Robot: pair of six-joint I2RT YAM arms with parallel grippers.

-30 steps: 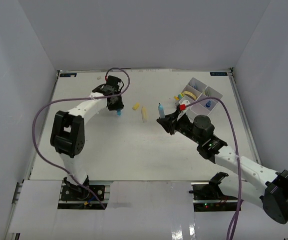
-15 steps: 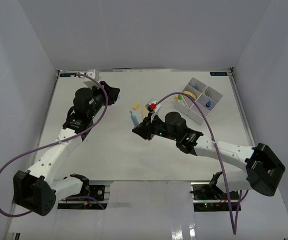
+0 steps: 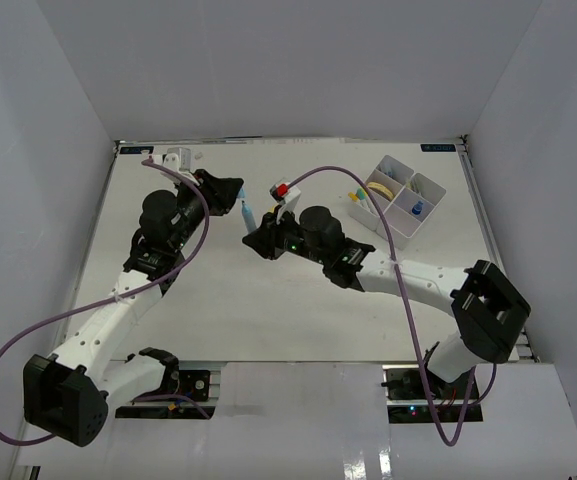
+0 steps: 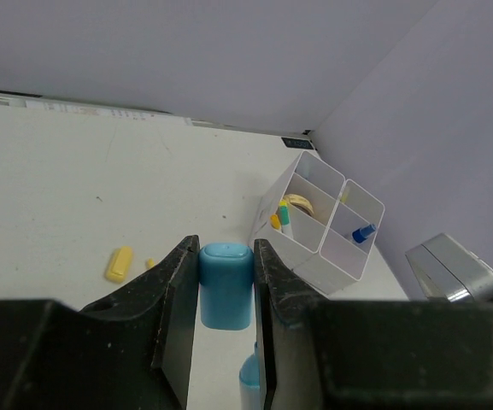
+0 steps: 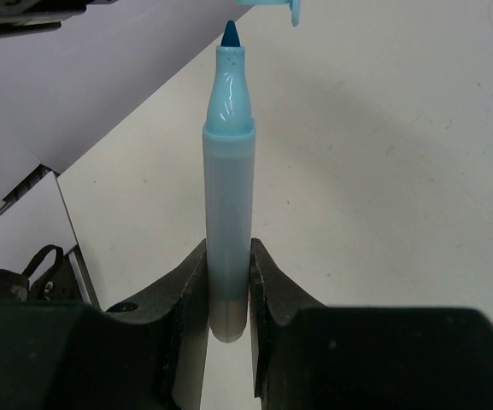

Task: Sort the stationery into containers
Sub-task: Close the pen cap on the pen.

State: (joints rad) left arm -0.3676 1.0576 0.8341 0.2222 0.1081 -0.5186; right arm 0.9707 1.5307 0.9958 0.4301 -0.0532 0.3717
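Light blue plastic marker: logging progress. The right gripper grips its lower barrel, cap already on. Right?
No: the right gripper grips the light blue plastic marker by its lower barrel, but its cap is off. The right wrist view shows the bare tip; the left gripper holds the blue plastic cap.

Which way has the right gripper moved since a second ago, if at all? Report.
Yes. The right gripper, holding the blue marker, moved left, away from the white tray, toward the left gripper.

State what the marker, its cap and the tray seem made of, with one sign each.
Marker: likely glossy plastic, translucent blue barrel with highlights. Cap: opaque blue plastic, smooth, matt sheen. Tray: probably white plastic, thin rigid walls.
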